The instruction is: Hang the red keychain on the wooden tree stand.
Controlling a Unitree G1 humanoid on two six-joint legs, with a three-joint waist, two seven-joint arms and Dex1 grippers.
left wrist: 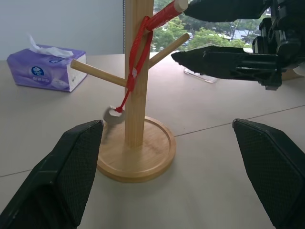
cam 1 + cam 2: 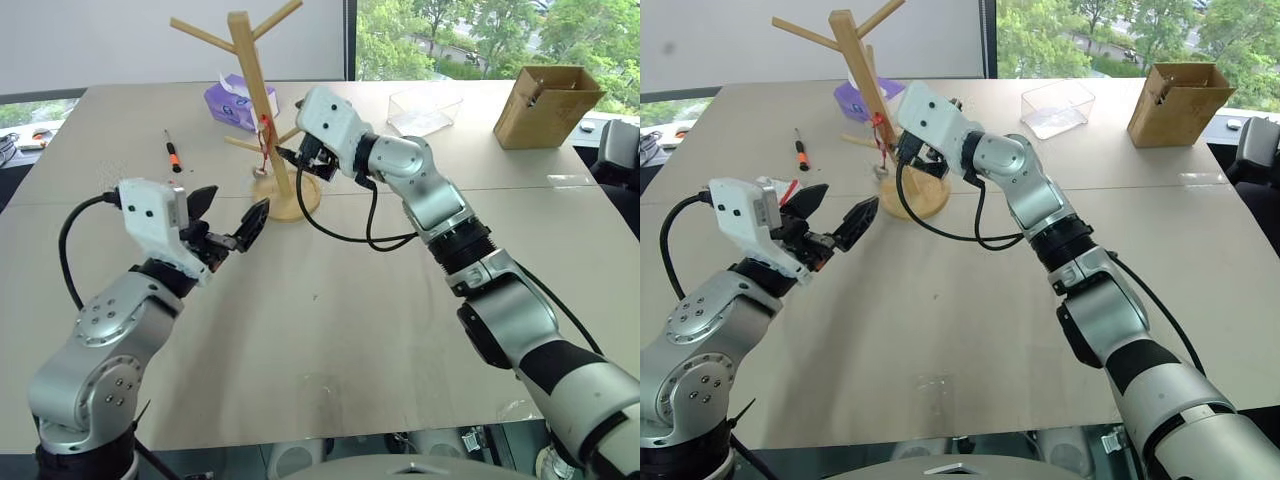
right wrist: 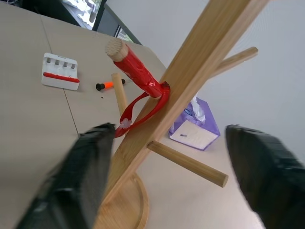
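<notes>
On a mid-height peg of the wooden tree stand we see the red keychain hanging free, key near the base. Right gripper jaws spread, short of the post, strap ahead of them, unpinched. Left gripper spread, nearby.

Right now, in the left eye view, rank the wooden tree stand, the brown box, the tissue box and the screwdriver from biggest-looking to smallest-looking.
1. wooden tree stand
2. brown box, though it sits farther back, so it may really be bigger than it looks
3. tissue box
4. screwdriver
</notes>
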